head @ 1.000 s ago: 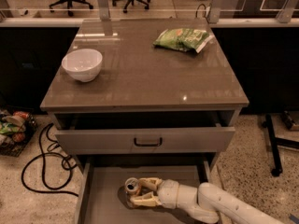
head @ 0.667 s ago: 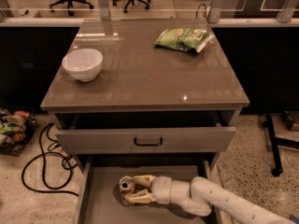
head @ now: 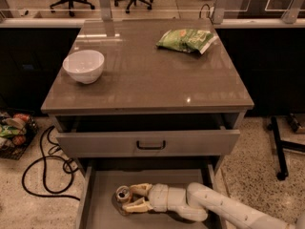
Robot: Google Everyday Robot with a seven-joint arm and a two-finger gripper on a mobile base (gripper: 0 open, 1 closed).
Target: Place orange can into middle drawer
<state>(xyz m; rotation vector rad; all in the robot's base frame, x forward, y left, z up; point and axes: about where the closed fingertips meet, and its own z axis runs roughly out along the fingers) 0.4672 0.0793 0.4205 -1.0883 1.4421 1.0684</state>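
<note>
The orange can (head: pixel 123 193) stands upright on the floor of the open middle drawer (head: pixel 97 194), left of centre, its silver top and pull-tab showing. My gripper (head: pixel 127 198) reaches in from the lower right on a white arm. Its two cream fingers (head: pixel 138 190) lie on either side of the can, close against it. The drawer sits below the upper drawer (head: pixel 150 142), whose grey front has a black handle.
On the cabinet top (head: pixel 147 75) are a white bowl (head: pixel 84 66) at the left and a green snack bag (head: pixel 186 39) at the back right. Black cables (head: pixel 43 168) and a basket of items (head: pixel 14 130) lie on the floor at left. A chair base (head: pixel 281 147) stands at right.
My gripper and arm have moved left across the drawer floor, taking the orange can with them from the middle toward the left.
</note>
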